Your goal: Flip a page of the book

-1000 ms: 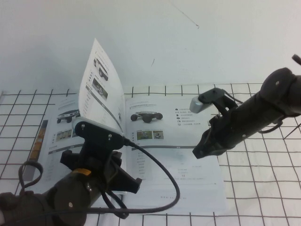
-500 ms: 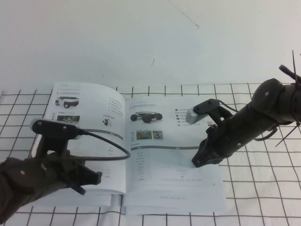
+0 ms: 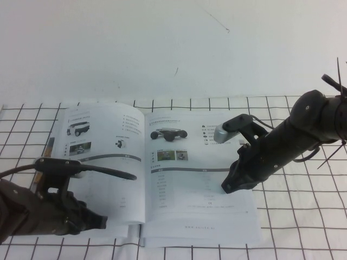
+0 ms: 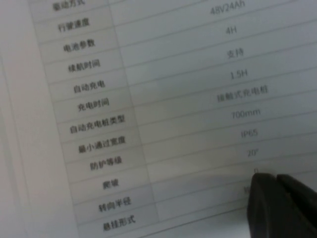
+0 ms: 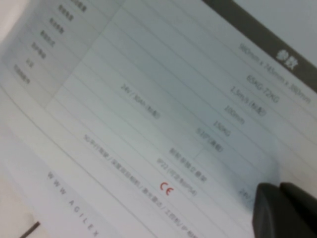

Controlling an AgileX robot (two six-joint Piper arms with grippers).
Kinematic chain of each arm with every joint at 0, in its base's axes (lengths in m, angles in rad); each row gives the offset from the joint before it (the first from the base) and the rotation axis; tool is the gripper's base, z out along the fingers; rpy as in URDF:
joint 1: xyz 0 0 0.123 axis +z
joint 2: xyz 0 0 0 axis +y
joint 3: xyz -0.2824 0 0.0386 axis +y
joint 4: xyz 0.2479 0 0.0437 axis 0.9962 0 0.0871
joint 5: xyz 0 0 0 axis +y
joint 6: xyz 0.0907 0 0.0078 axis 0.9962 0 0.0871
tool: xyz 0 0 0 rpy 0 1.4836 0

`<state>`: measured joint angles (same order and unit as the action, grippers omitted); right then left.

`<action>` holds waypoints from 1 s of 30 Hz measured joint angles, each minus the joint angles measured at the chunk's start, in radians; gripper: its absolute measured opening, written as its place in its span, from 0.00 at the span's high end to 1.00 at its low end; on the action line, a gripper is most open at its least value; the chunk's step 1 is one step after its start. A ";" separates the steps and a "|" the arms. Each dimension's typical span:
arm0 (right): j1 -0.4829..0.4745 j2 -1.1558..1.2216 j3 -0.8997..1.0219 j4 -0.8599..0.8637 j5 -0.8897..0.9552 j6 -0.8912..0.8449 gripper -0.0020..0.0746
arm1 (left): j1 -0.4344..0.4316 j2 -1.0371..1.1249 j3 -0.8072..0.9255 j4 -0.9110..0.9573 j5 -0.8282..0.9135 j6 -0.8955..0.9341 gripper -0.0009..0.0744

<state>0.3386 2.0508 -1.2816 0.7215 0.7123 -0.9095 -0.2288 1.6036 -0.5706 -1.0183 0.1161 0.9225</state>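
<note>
The book [image 3: 200, 219] lies open and flat on the gridded table. The page [image 3: 108, 162] lies flat as its left-hand leaf, showing small vehicle photos and a grey spec table. It fills the left wrist view [image 4: 148, 99]. My left gripper [image 3: 101, 221] is shut and empty, low over the page's near left part [image 4: 278, 201]. My right gripper [image 3: 227, 187] is shut, its tip down on the right-hand leaf [image 5: 163, 148], which shows a cart above two colour photos. The right gripper's tip also shows in the right wrist view [image 5: 280, 206].
A white cloth with a black grid [image 3: 303, 227] covers the table, with a white wall behind. The left wrist camera's black cable [image 3: 111, 172] arches over the left leaf. A coloured cover strip [image 3: 47, 154] shows at the book's left edge.
The page went from standing upright to lying flat on the left. My left arm let it go and drew back down and to the left. The right arm dipped slightly, then stayed.
</note>
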 joint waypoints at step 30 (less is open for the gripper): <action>0.007 -1.012 0.022 -0.691 0.252 0.569 0.97 | 0.000 -0.921 0.007 0.140 0.685 -0.231 0.99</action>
<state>0.3452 1.0387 -1.2597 0.0302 0.9643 -0.3404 -0.2288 0.6824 -0.5639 -0.8784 0.8015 0.6920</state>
